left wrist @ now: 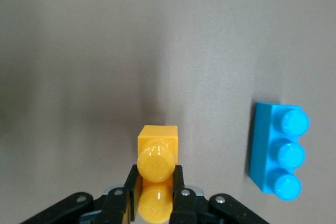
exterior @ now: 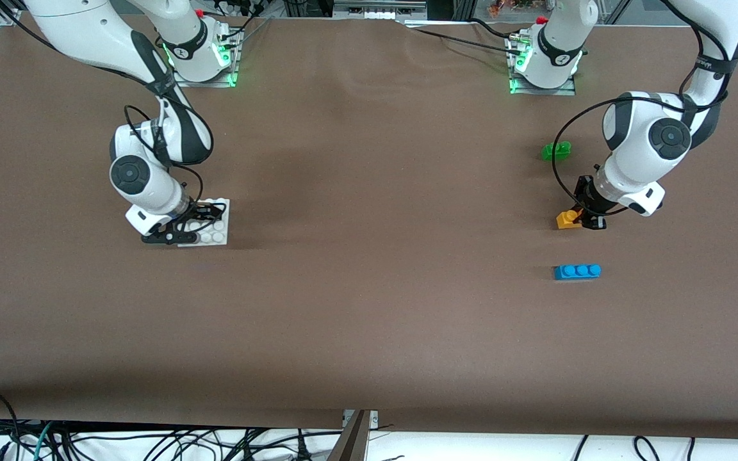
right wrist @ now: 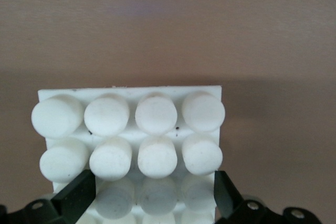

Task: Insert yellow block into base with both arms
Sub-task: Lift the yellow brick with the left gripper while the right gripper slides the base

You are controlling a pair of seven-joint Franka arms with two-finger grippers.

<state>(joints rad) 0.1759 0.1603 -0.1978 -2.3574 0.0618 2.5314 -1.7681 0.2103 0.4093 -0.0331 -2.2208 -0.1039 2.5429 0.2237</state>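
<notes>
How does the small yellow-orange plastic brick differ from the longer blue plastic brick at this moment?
The small yellow-orange plastic brick shows two round studs; the longer blue plastic brick has three. The yellow-orange brick is clamped between the fingers of the left hand; the blue brick lies free on the brown table, nearer the front camera. Both are studded toy bricks at the left arm's end.

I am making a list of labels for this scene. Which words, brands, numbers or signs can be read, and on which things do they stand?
No text can be read.
Yellow block, blue brick, green brick, base: no marking visible.
Arm base rings: a small white mark on each black band, too small to read.
</notes>
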